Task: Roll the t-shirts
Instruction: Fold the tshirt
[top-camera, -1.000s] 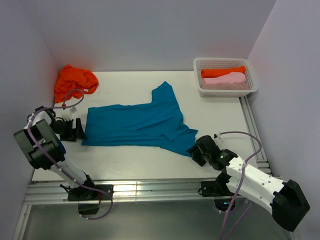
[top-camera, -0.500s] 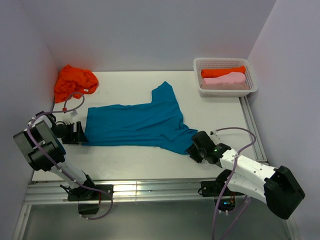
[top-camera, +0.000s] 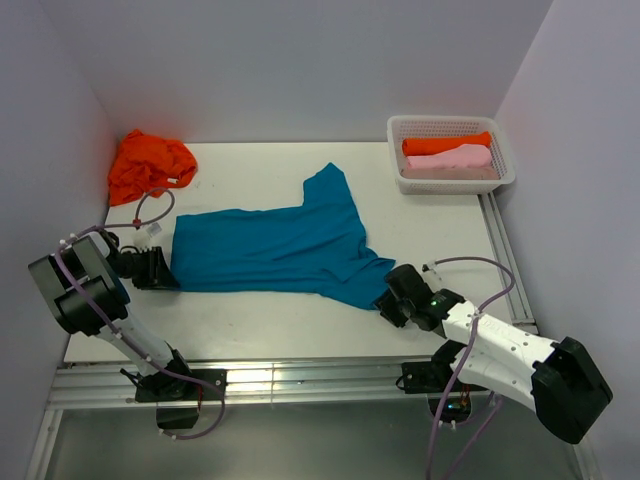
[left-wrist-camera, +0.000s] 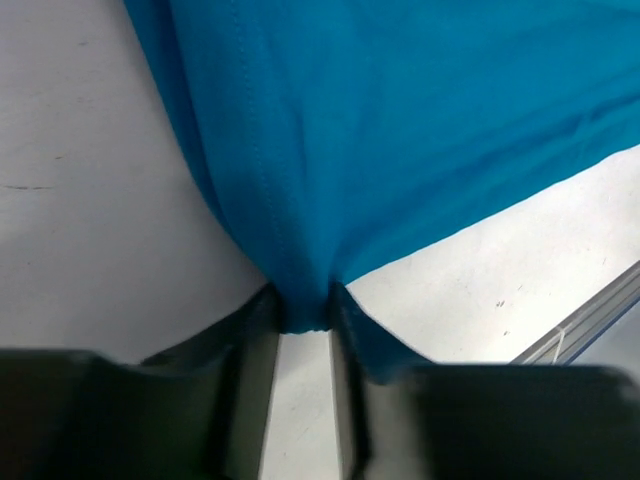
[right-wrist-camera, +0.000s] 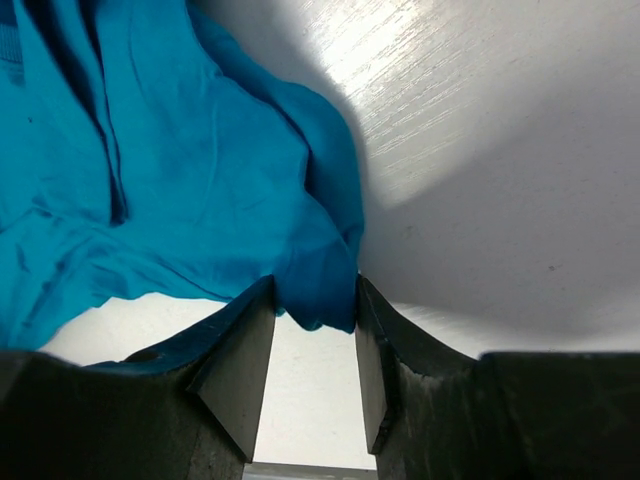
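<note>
A teal-blue t-shirt (top-camera: 280, 250) lies spread flat across the middle of the table, one sleeve pointing to the back. My left gripper (top-camera: 165, 272) sits low at its left edge. In the left wrist view the teal cloth (left-wrist-camera: 400, 120) bunches into a fold pinched between the two fingers of the left gripper (left-wrist-camera: 303, 300). My right gripper (top-camera: 385, 300) is at the shirt's near right corner. There the cloth (right-wrist-camera: 180, 160) fills the gap between the fingers of the right gripper (right-wrist-camera: 315, 300). A crumpled orange t-shirt (top-camera: 150, 162) lies at the back left.
A white lattice basket (top-camera: 452, 185) stands at the back right, holding a rolled orange shirt (top-camera: 445, 143) and a rolled pink one (top-camera: 460, 158). Metal rails (top-camera: 300, 375) run along the table's near edge and right side. Walls close in on three sides.
The left gripper slid right onto the shirt's left edge and closed on it. The right gripper stayed at the near right corner and narrowed around the cloth.
</note>
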